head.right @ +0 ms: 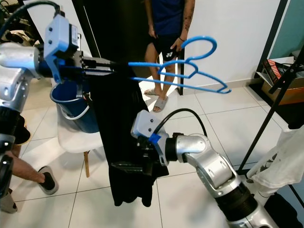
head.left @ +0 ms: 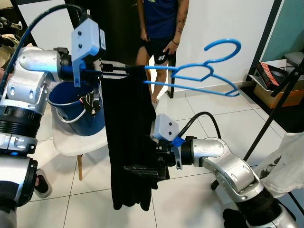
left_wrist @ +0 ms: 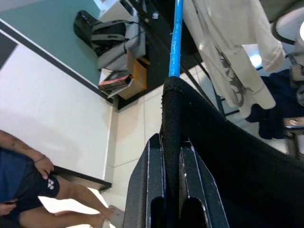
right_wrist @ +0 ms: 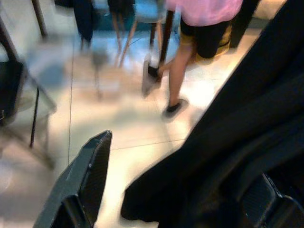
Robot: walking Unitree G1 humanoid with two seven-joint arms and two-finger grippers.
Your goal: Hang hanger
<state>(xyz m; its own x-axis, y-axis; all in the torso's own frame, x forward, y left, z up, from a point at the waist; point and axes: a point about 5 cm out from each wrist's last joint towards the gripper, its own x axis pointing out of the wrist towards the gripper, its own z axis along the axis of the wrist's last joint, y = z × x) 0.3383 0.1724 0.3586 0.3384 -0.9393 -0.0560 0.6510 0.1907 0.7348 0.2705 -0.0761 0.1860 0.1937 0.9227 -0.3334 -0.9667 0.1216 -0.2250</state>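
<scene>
My left gripper (head.left: pixel 121 71) is held high and shut on one end of a blue hanger (head.left: pixel 199 71); its hook points away to the right. A long black garment (head.left: pixel 128 133) is draped over the gripped end and hangs down toward the floor. In the left wrist view the fingers (left_wrist: pixel 156 190) clamp the cloth-covered hanger arm, and the bare blue bar (left_wrist: pixel 176 38) runs on beyond it. My right gripper (head.left: pixel 142 170) is low against the garment's lower part, open, its fingers (right_wrist: pixel 85 180) spread wide with black cloth (right_wrist: pixel 237 123) between them.
A person (head.left: pixel 161 28) stands just behind the hanger. A white chair (head.left: pixel 71 137) with a blue bucket (head.left: pixel 76 111) on it is at the left. A black rack pole (head.left: pixel 270 118), a white garment (head.left: pixel 285 161) and a box (head.left: pixel 275 85) are at the right. A person's foot (head.right: pixel 45 178) is at the left.
</scene>
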